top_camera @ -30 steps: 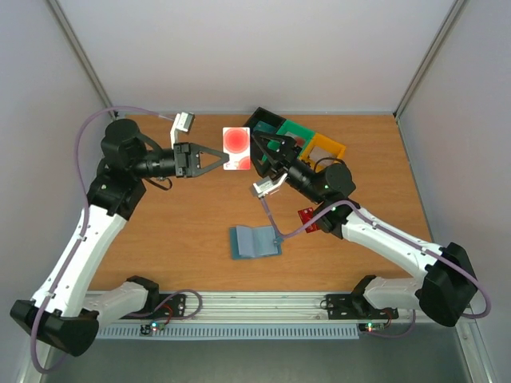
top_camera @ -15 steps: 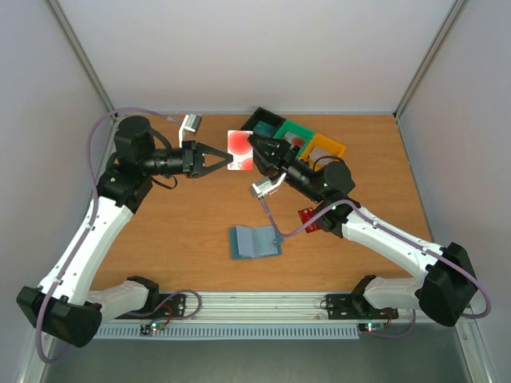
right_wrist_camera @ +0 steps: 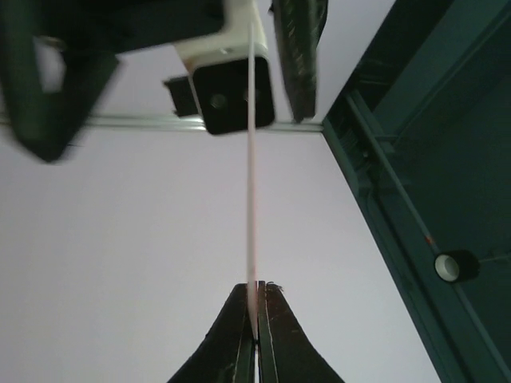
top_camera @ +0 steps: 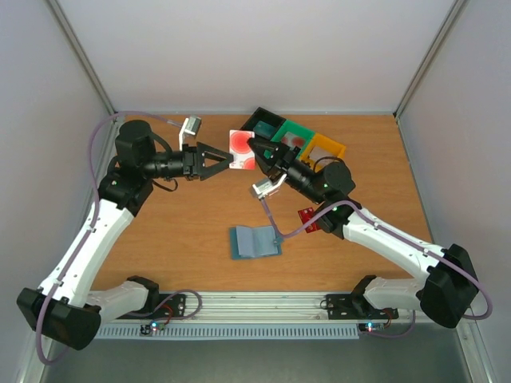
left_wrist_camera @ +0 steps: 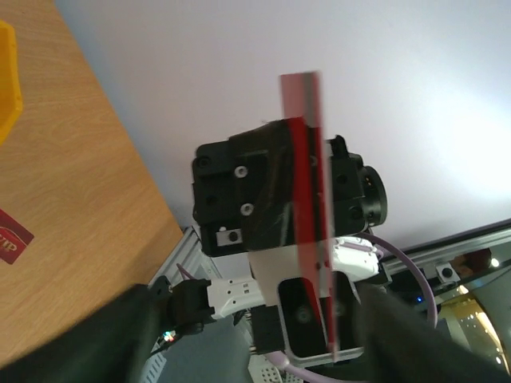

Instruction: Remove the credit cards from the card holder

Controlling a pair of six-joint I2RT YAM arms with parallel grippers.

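Observation:
A white credit card (top_camera: 240,149) with red round patches hangs in the air above the back of the table. My right gripper (top_camera: 255,152) is shut on its right edge; in the right wrist view the card (right_wrist_camera: 251,183) stands edge-on, pinched at the fingertips (right_wrist_camera: 257,317). My left gripper (top_camera: 229,159) stands open, its fingers on either side of the card's left edge without pressing it. The left wrist view shows the card (left_wrist_camera: 307,191) edge-on in front of the right gripper's body. The light blue card holder (top_camera: 255,242) lies open on the table. A dark red card (top_camera: 310,217) lies to its right.
A black bin (top_camera: 267,124), a green bin (top_camera: 297,134) and an orange bin (top_camera: 326,148) stand in a row at the back, right behind the right gripper. The enclosure's dark frame fills the right of the right wrist view.
The right gripper has shut on the white and red card, and the left gripper, which held it, has opened. The left arm has shifted slightly right with the card.

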